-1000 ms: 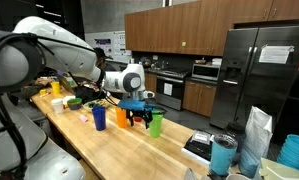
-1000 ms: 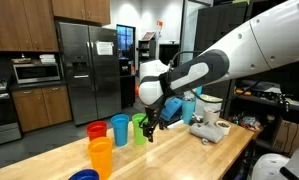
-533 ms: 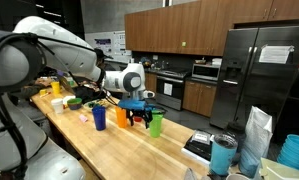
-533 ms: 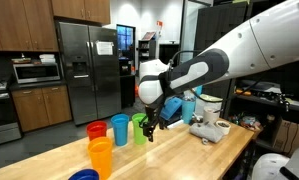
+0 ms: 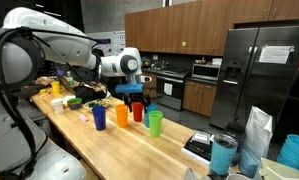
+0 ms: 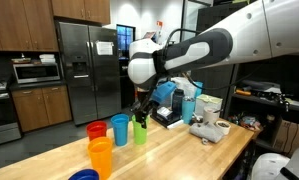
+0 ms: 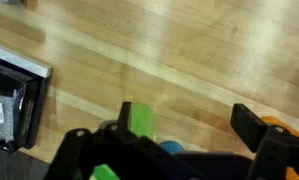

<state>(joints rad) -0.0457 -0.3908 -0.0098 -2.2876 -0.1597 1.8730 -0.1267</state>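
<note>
Five plastic cups stand on the wooden counter (image 5: 139,150): blue (image 5: 99,117), light blue, orange (image 5: 121,116), red (image 5: 138,112) and green (image 5: 155,123). My gripper (image 5: 137,98) hangs open above the counter between the green and orange cups, clear of all of them. In the other exterior view it (image 6: 141,108) hovers near the green cup (image 6: 140,131), beside the light blue cup, the red cup (image 6: 96,130) and the orange cup (image 6: 100,157). In the wrist view the gripper (image 7: 189,125) has bare wood and the light blue cup's edge between its fingers; the green cup (image 7: 141,122) shows by the left finger and an orange edge (image 7: 281,128) by the right.
A black flat device (image 5: 201,145), a teal tumbler (image 5: 223,155) and a white bag (image 5: 257,135) sit at the counter's near end. Bowls and clutter (image 5: 74,100) lie at the far end. A white object (image 6: 209,130) stands behind the cups.
The gripper has risen from cup height beside the green cup to well above the cups, shifting back towards the red one. The cups have not moved.
</note>
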